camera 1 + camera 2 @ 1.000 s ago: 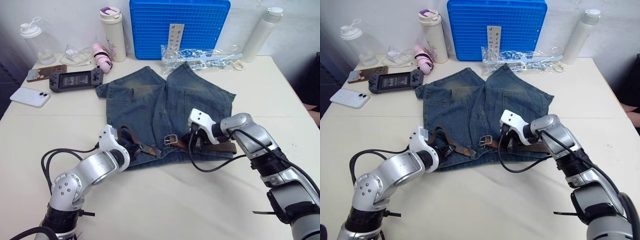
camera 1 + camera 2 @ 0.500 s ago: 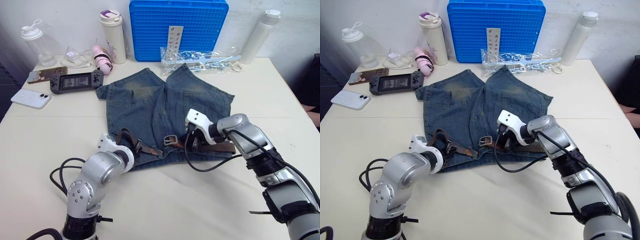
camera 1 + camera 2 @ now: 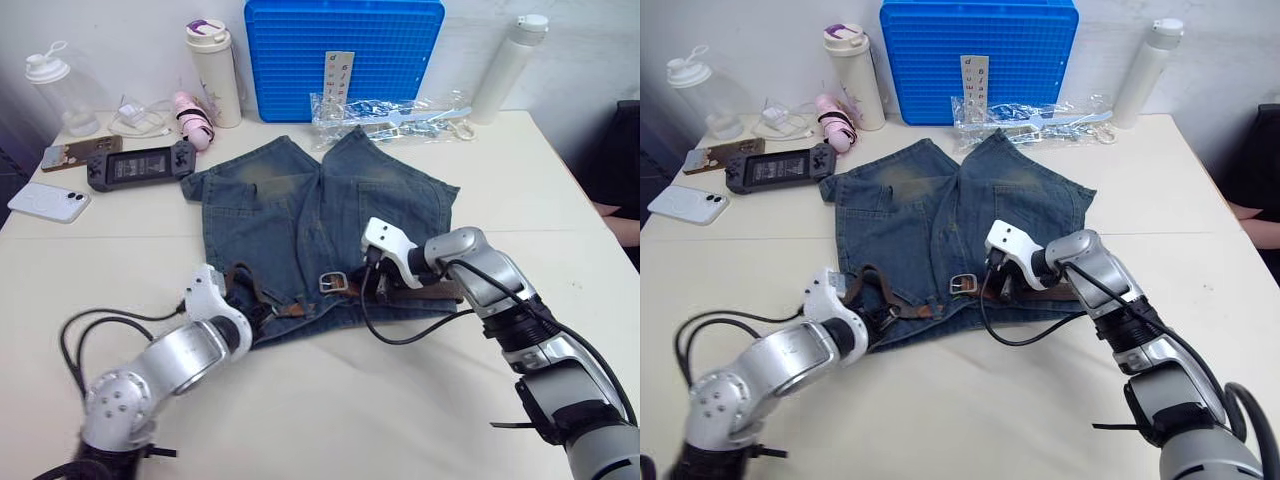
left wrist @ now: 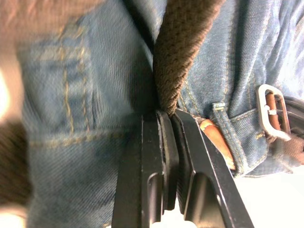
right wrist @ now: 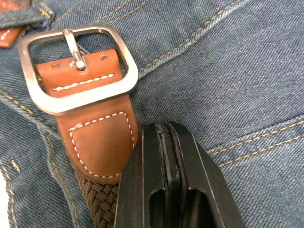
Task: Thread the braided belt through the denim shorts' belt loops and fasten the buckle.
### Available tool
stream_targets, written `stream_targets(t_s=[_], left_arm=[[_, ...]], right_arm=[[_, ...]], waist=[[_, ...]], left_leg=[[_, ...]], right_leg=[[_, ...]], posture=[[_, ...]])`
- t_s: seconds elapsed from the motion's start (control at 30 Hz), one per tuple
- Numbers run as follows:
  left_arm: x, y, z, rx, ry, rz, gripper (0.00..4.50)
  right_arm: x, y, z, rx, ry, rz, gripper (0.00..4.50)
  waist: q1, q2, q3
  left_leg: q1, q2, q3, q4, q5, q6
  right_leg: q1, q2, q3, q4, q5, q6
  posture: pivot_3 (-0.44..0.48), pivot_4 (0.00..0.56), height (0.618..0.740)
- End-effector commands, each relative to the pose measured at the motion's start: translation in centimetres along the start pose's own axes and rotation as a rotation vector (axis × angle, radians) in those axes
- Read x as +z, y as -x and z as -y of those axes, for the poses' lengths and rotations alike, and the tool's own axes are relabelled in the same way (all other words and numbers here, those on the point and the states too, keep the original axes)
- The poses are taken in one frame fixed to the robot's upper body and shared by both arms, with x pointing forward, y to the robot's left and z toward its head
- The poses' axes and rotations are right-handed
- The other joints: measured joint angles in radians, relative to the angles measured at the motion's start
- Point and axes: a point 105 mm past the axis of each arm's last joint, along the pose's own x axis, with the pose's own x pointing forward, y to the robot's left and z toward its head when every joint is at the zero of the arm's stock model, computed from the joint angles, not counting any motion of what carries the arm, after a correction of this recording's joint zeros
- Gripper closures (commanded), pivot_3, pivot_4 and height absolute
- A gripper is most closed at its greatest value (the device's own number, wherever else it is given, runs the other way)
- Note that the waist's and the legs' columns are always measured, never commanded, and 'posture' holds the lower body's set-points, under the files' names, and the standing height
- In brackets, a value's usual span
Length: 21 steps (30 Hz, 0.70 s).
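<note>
Since a second ago the left arm has kept its gripper at about the same height over the table, its cable trailing wider. Its left gripper point(image 4: 166, 118) pinches the braided belt point(image 4: 183, 52) at the waistband of the denim shorts point(image 3: 300, 210), with the strap rising straight out of the closed fingertips. Over at the right gripper point(image 5: 164, 130), the fingers press together on the denim just beside the buckle point(image 5: 78, 66). A short stretch of the strap is hidden under the right arm.
</note>
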Motion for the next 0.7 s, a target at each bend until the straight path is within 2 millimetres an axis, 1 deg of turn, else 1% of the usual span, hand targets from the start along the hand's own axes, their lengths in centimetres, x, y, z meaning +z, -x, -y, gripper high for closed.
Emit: stream_targets(t_s=[0.03, 0.07, 0.1, 0.17, 0.2, 0.27, 0.3, 0.33, 0.4, 0.43, 0.5, 0.53, 0.57, 0.63, 0.7], left_arm=[[-0.7, 1.5, -0.1, -0.181, -0.205, -0.138, 4.5], [-0.6, 1.7, -0.3, -0.199, -0.225, -0.161, 4.5], [-0.3, 2.1, -0.4, -0.243, -0.258, -0.197, 4.5], [0.8, 2.7, -0.6, -0.276, -0.303, -0.239, 4.5], [1.8, 2.5, -0.4, -0.292, -0.271, -0.2, 4.5], [2.8, 2.0, 0.1, -0.353, -0.2, -0.146, 3.73], [3.0, 1.9, 0.3, -0.378, -0.18, -0.135, 3.45], [3.3, 1.8, 0.5, -0.395, -0.155, -0.112, 2.95], [3.6, 1.6, 0.6, -0.405, -0.126, -0.086, 2.17], [3.8, 1.6, 0.5, -0.401, -0.113, -0.074, 1.65], [4.1, 1.8, 0.2, -0.391, -0.115, -0.074, 0.78], [4.5, 1.9, 0.1, -0.392, -0.107, -0.059, 0.16], [4.7, 1.9, 0.1, -0.394, -0.102, -0.048, 0.06], [5.4, 1.8, -0.5, -0.351, -0.079, -0.021, 0.06], [5.7, 1.4, -1.0, -0.312, -0.048, -0.001, 0.06]], right_arm=[[0.3, -0.4, -0.3, -0.001, 0.006, 0.018, 4.45], [0.3, -0.4, -0.3, -0.002, 0.005, 0.019, 4.45], [0.4, -0.4, -0.4, -0.005, 0.004, 0.024, 4.45], [0.4, -0.4, -0.4, -0.01, 0.002, 0.031, 4.45], [0.4, -0.3, -0.5, -0.012, 0.001, 0.033, 4.45], [0.4, -0.3, -0.5, -0.017, 0.0, 0.037, 4.5], [0.4, -0.2, -0.5, -0.019, 0.0, 0.038, 4.5], [0.4, -0.2, -0.5, -0.021, 0.0, 0.039, 4.5], [0.4, -0.1, -0.5, -0.024, 0.002, 0.04, 4.5], [0.4, 0.0, -0.5, -0.026, 0.003, 0.041, 4.5], [0.4, 0.0, -0.5, -0.025, 0.006, 0.042, 4.5], [0.5, 0.1, -0.6, -0.024, 0.008, 0.043, 4.5], [0.5, 0.1, -0.6, -0.023, 0.009, 0.043, 4.5], [0.6, 0.1, -0.6, -0.022, 0.012, 0.045, 4.5], [0.8, 0.2, -0.6, -0.022, 0.015, 0.048, 4.5]], waist=[[-0.002, 0.002, 0.001], [-0.001, 0.002, 0.001], [-0.001, 0.003, 0.001], [-0.002, 0.003, 0.002], [-0.002, 0.004, 0.002], [0.0, 0.009, 0.003], [0.0, 0.009, 0.003], [-0.001, 0.009, 0.003], [-0.001, 0.009, 0.003], [-0.001, 0.009, 0.003], [-0.001, 0.009, 0.003], [0.0, 0.009, 0.003], [0.0, 0.009, 0.003], [0.001, 0.009, 0.003], [0.001, 0.009, 0.003]], left_leg=[[0.0, 0.002, 0.001, 0.0, -0.001, -0.001], [0.0, 0.003, 0.001, -0.001, -0.001, -0.002], [0.0, 0.004, 0.001, -0.001, -0.001, -0.003], [0.0, 0.006, 0.001, -0.001, -0.002, -0.004], [0.0, 0.007, 0.001, -0.001, -0.003, -0.006], [0.0, 0.007, 0.001, -0.001, -0.003, -0.006], [0.0, 0.007, 0.001, -0.001, -0.003, -0.006], [0.0, 0.007, 0.002, -0.001, -0.003, -0.006], [0.0, 0.008, 0.002, -0.001, -0.004, -0.006], [0.0, 0.008, 0.002, -0.001, -0.004, -0.006], [-0.001, 0.008, 0.002, -0.001, -0.004, -0.006], [-0.001, 0.008, 0.002, -0.001, -0.004, -0.006], [-0.001, 0.008, 0.002, -0.001, -0.004, -0.006], [-0.001, 0.008, 0.002, -0.001, -0.004, -0.006], [-0.001, 0.008, 0.002, -0.001, -0.004, -0.006]], right_leg=[[0.0, 0.004, 0.0, 0.001, 0.0, -0.001], [-0.002, 0.004, -0.001, 0.001, -0.001, -0.002], [-0.002, 0.005, -0.001, 0.002, -0.002, -0.003], [-0.003, 0.006, 0.0, 0.003, -0.003, -0.005], [-0.003, 0.006, 0.0, 0.004, -0.003, -0.006], [-0.004, 0.006, 0.0, 0.006, -0.004, -0.007], [-0.005, 0.006, 0.0, 0.007, -0.004, -0.007], [-0.005, 0.005, 0.0, 0.007, -0.004, -0.007], [-0.006, 0.005, 0.001, 0.007, -0.004, -0.007], [-0.006, 0.005, 0.001, 0.007, -0.004, -0.007], [-0.007, 0.005, 0.001, 0.008, -0.004, -0.008], [-0.007, 0.004, 0.002, 0.008, -0.004, -0.008], [-0.007, 0.005, 0.002, 0.008, -0.004, -0.008], [-0.007, 0.005, 0.002, 0.008, -0.004, -0.008], [-0.008, 0.004, 0.002, 0.009, -0.004, -0.008]], posture=[[0.0, 0.15, 0.689], [0.0, 0.15, 0.689], [0.0, 0.15, 0.689], [0.0, 0.15, 0.689], [0.0, 0.15, 0.689], [0.0, 0.15, 0.689], [0.0, 0.15, 0.689], [0.0, 0.15, 0.689], [0.0, 0.15, 0.689], [0.0, 0.15, 0.689], [0.0, 0.15, 0.689], [0.0, 0.15, 0.689], [0.0, 0.15, 0.689], [0.0, 0.15, 0.689], [0.0, 0.15, 0.689]])
